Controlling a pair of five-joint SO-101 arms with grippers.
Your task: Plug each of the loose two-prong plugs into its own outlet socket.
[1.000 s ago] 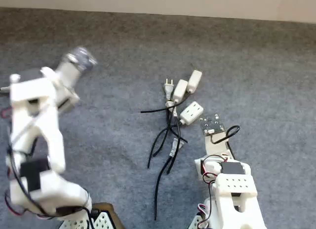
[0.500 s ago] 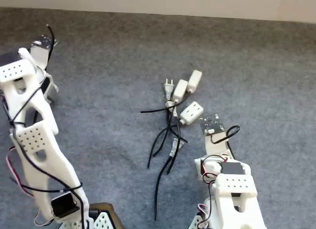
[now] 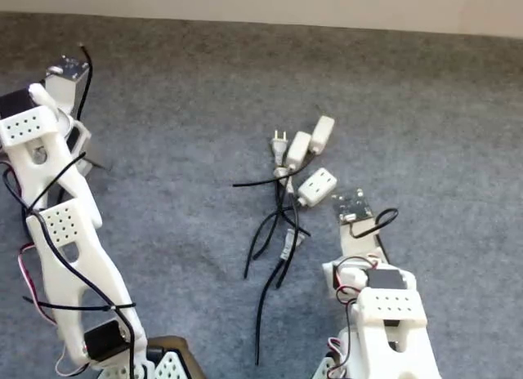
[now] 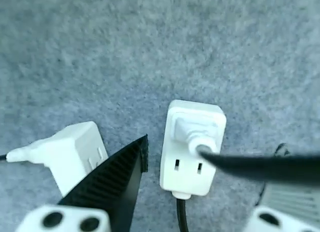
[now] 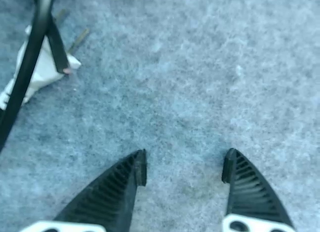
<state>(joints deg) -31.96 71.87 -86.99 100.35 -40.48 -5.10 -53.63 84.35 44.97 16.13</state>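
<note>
White outlet sockets (image 3: 317, 185) and black cords (image 3: 283, 201) lie on mottled grey carpet (image 3: 188, 109).

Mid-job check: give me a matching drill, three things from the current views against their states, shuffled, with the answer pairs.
Things:
1. socket block
2. loose plug
3. right gripper

States:
A. open above bare carpet
B. holds a seated plug, one slot pair free
C. lying on the carpet, prongs bare

Pairs: 1-B, 2-C, 3-A
</note>
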